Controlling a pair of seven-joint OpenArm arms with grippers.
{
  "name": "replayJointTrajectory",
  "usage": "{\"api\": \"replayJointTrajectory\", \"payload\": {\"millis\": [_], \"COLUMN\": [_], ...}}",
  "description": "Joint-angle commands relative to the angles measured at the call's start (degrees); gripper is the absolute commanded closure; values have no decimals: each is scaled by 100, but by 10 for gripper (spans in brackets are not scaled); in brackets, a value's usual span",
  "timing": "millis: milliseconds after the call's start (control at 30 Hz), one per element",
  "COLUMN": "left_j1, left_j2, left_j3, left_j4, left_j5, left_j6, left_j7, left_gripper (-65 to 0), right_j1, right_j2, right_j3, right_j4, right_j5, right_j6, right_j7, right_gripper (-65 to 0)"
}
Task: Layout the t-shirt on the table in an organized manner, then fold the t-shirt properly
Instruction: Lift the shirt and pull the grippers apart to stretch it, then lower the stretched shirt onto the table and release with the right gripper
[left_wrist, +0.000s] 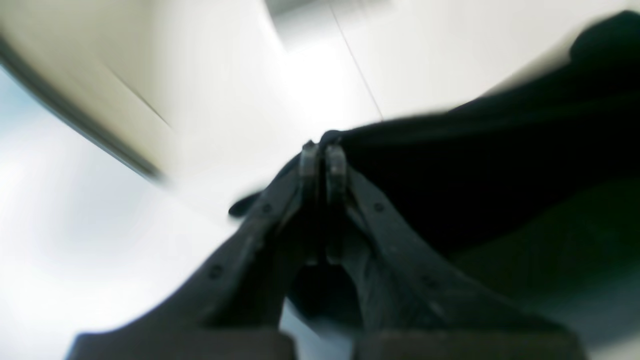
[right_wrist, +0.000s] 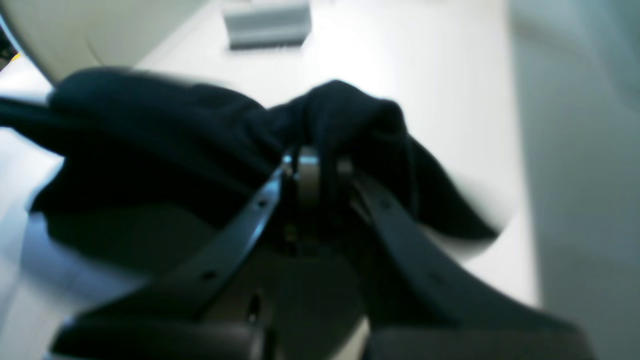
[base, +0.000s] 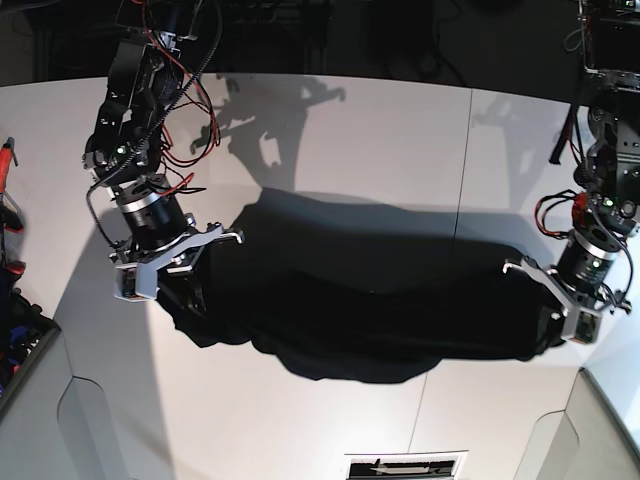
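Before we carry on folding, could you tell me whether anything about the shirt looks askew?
Yes: the t-shirt hangs stretched between the left gripper and right gripper, sagging in the middle with rumpled folds rather than lying flat on the table.

text: none legible | labels: none | signs: none

Black on white, as I see it.
The t-shirt reads plain black, unpatterned; the table is white (one thin dark seam), and red wires trail down one arm.

T-shirt across the table, between both claws.
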Motion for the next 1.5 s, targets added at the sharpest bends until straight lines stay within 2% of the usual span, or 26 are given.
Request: {"api": "replayJointTrajectory", "payload": {"millis": [0, 133, 167, 233, 267, 300, 400, 467, 567, 700, 800, 900, 1033, 1333, 1467], "left_j1": [-114, -378, -393, -391, -391, -391, -387, -369, -319, -92, 68, 212, 363, 361, 358], "left_j2": [-111, -138, -133, -85, -57, -28, 74, 101, 92, 96, 96, 125, 170, 240, 240], "left_j3": [-15, 61, 109, 205, 264, 321, 411, 411, 363, 114, 63, 66, 66, 66, 66], "left_j4": [192, 144, 66, -142, -280, -417, -752, -831, -828, -815, -815, -815, -817, -828, -883], "left_j5": [-15, -289, -343, -404, -402, -402, -404, -562, -859, -1423, -1436, -1434, -1432, -955, -909], "left_j6": [20, 2, 2, -59, -138, -234, -450, -581, -575, -649, -774, -769, -769, -769, -769], "left_j7": [-81, -74, -76, -52, 0, 50, 313, 551, 1005, 966, 973, 966, 946, 778, 776], "left_gripper": [0, 0, 0, 0, 0, -5, -217, -294, -296, -296, -296, -296, -296, -296, -296], "right_j1": [116, 474, 555, 640, 645, 627, 581, 516, 275, -192, -566, -737, -599, 352, 553], "right_j2": [2, -2, 2, 2, 4, 4, 0, 2, 0, -2, -2, 0, 0, -26, -240], "right_j3": [22, 26, 26, 26, 26, 26, 26, 26, 24, -28, -90, -90, -90, -538, -728], "right_j4": [229, 146, 39, -205, -330, -413, -470, -415, -256, -247, -382, -636, -1255, -2376, -2509], "right_j5": [142, 39, -70, -170, -168, -170, -94, 140, 616, 964, 940, 798, 494, 492, 219], "right_j6": [-50, -433, -437, -509, -549, -549, -535, -531, -317, -210, -216, -258, -284, -282, -282], "right_j7": [162, -31, -166, -358, -380, -385, -562, -686, -997, -1340, -1235, -745, -278, -284, -308], "right_gripper": [0, 0, -76, -354, -455, -459, -451, -451, -451, -451, -451, -451, -451, -451, -451]}}
